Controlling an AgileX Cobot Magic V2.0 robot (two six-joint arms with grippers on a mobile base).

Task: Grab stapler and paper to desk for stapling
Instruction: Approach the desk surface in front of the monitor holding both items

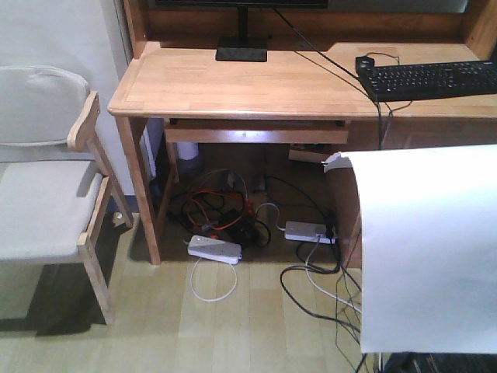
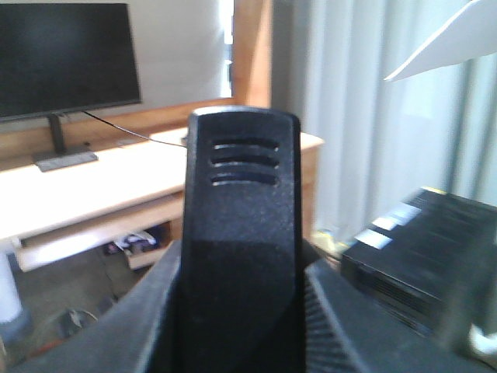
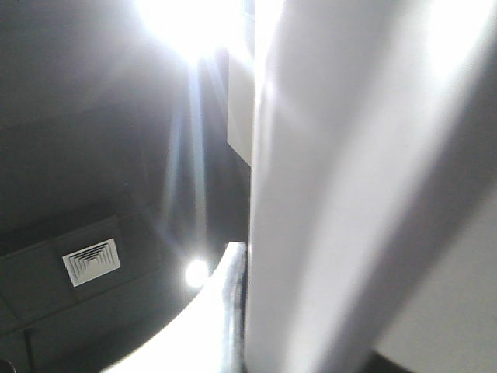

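White rectangular sheet of paper (image 1: 427,249) hangs closest, pinched at its top edge by the right gripper (image 3: 242,311), probably so it drapes free. The left gripper (image 2: 241,330) seems clamped on the small black plastic stapler (image 2: 241,202), though only a ribbed end shows. Neither is on the light wooden desk (image 1: 233,85). Its grained top lies bare beside the black keyboard (image 1: 435,78), and cables (image 1: 233,210) tangle on the floor beneath.

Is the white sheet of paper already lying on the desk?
No, the paper hangs curled in the air in front of the desk, not on its wooden top.
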